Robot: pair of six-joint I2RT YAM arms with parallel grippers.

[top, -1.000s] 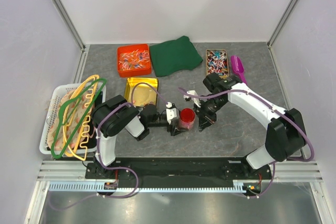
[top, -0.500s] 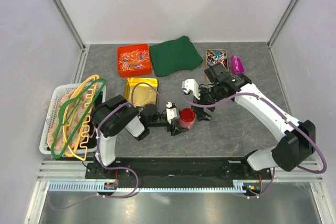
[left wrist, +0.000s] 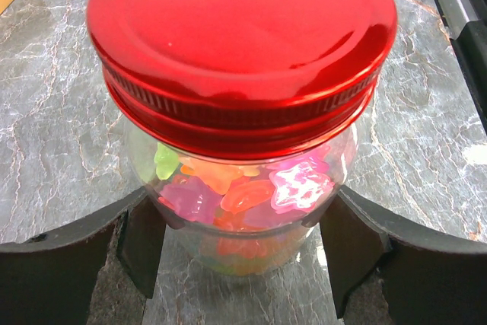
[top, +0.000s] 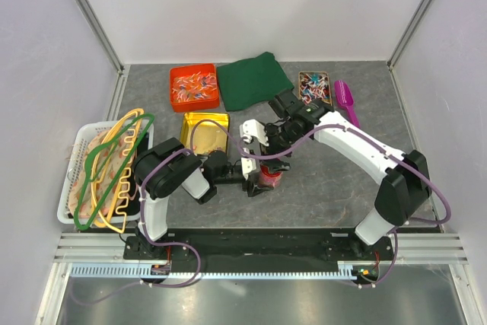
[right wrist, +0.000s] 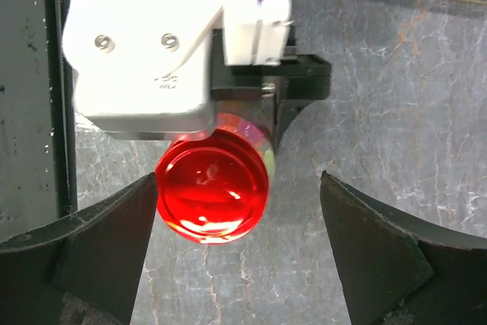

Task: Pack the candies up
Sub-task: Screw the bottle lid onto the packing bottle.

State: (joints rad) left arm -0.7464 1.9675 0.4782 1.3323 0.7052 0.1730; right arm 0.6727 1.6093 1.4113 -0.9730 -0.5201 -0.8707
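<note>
A clear glass jar [left wrist: 245, 260] with a red screw lid [left wrist: 240, 43] stands on the grey table. The candies [left wrist: 228, 195], pink, orange and green gummy pieces, fill it. My left gripper [left wrist: 243, 226] is shut on the jar, its dark pads [left wrist: 141, 241] pressed against the glass on both sides. In the top view the jar [top: 269, 176] sits at the table's middle. My right gripper [right wrist: 240, 188] hovers over the lid [right wrist: 213, 188], open; its left finger stands close beside the lid, its right finger well clear.
At the back are an orange bin of wrapped sweets [top: 194, 86], a green cloth [top: 253, 80], a small tray of twist-wrapped sweets [top: 313, 89] and a purple scoop [top: 345, 98]. A yellow tin [top: 205, 131] lies behind the left gripper. A white basket with hangers [top: 103, 169] stands at the left.
My right gripper has opened and swung left, from beside the jar to above its lid. The left gripper and the jar have not moved.
</note>
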